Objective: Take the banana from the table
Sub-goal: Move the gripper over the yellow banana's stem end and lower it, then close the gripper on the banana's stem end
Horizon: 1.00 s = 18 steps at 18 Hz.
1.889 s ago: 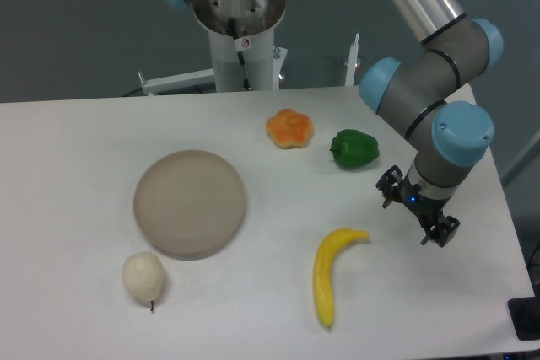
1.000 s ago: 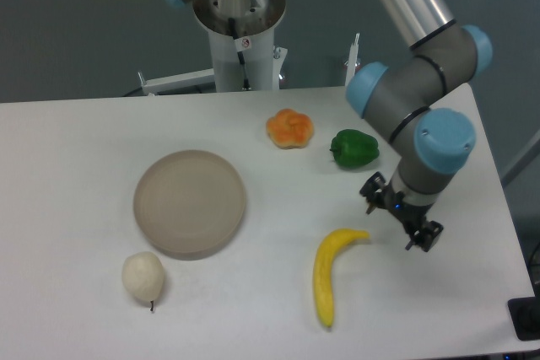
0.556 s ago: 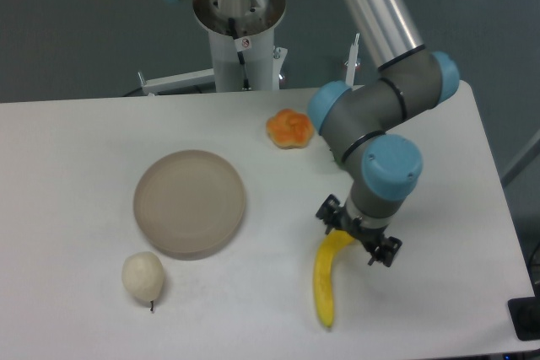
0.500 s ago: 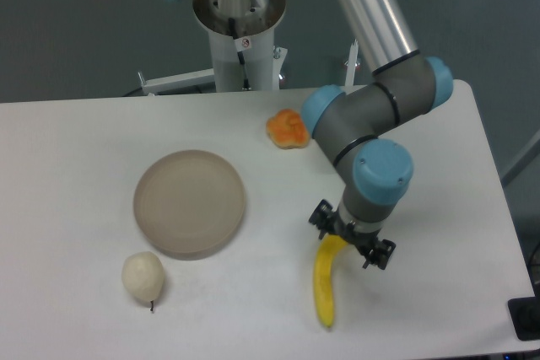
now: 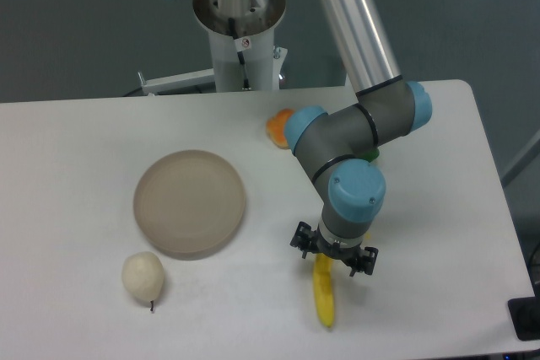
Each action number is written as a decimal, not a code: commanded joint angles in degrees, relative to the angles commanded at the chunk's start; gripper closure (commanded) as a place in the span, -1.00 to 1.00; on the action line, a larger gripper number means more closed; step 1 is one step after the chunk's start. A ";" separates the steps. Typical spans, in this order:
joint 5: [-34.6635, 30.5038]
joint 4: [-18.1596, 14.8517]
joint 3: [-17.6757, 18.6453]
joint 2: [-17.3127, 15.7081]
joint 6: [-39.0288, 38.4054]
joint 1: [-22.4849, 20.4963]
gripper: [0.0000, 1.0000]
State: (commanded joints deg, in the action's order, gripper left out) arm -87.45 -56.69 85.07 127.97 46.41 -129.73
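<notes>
I've swung the gripper (image 5: pixel 334 252) in from the right side of the table (image 5: pixel 76 208) over the last two seconds, and it now sits directly above the banana (image 5: pixel 323 297), which lies where it has lain all along, near the front edge, right of centre. The wrist hides the banana's upper half; only the lower yellow end shows below the fingers. The two black fingers stick out on either side of the fruit, so I read the claw as spread wide and straddling it, not yet closed and not holding anything. I judge the approach is about done: what remains is to drop the last bit, close across the middle of the banana and lift. The skin looks smooth and the shape is curved, so an off-centre grip could let it pivot or slip. To the left at the front is the pear (image 5: pixel 143 276), with the plate (image 5: pixel 190 202) just behind it, both well apart from my work. Farther back, the arm now covers most of the orange fruit (image 5: pixel 277 124) and nearly all of the green pepper (image 5: pixel 369 155). Beyond the white, matte tabletop I see the robot's base column (image 5: pixel 243 23) and a grey-blue floor.
</notes>
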 joint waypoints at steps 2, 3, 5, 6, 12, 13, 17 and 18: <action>0.17 0.26 0.97 -0.09 0.09 0.00 -1.00; 0.26 0.26 1.15 -0.09 0.00 0.00 -0.98; 0.35 0.70 1.15 -0.17 -0.09 0.00 -0.13; 0.35 0.70 0.97 -0.18 -0.09 0.00 0.22; 0.53 0.53 0.18 -1.05 0.70 -0.79 0.86; 0.61 0.27 0.18 -1.49 0.79 -0.97 0.86; 1.76 0.09 0.01 -3.34 2.28 -2.72 0.86; 1.76 0.09 -0.08 -3.77 3.07 -3.16 0.86</action>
State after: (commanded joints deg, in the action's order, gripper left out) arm -85.69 -56.60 84.99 124.19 49.47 -132.89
